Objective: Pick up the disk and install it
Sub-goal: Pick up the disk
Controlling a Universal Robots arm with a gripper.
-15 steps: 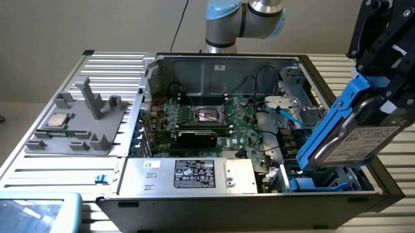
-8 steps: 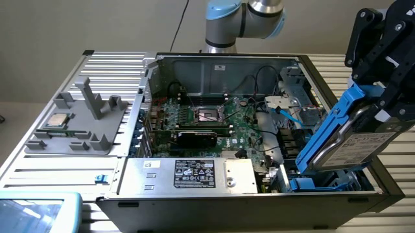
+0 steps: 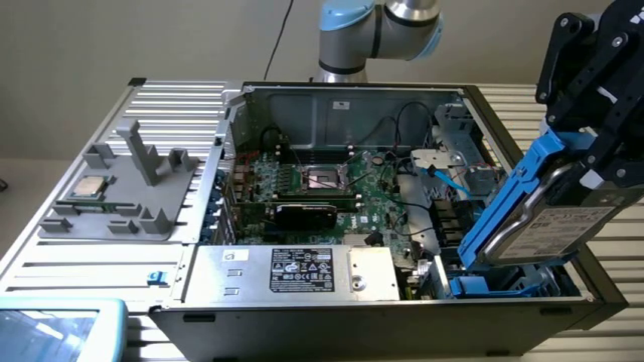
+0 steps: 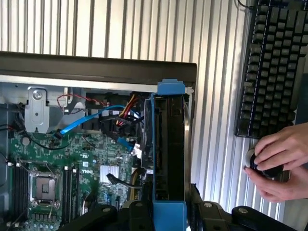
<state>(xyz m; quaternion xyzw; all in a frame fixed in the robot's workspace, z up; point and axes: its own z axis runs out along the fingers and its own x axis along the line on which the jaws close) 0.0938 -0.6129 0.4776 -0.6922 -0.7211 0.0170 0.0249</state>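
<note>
The disk (image 3: 551,225), a silver-grey drive with a white label in a bright blue carrier, hangs tilted over the drive bay at the exterior view's right end of the open computer case (image 3: 342,113). My black gripper (image 3: 596,162) is shut on its upper end. The disk's lower end hangs just above the bay. In the wrist view the disk (image 4: 168,139) appears edge-on, framed by its blue carrier, with the gripper (image 4: 168,214) clamped around it and the case's corner beneath.
A second blue-fronted drive (image 3: 495,285) sits in the bay below. The motherboard (image 3: 322,181) with blue cables (image 4: 82,122) fills the case floor. A processor chip (image 3: 90,186) rests on a grey fixture. Beside the case, a person's hands (image 4: 281,163) work near a keyboard (image 4: 274,67).
</note>
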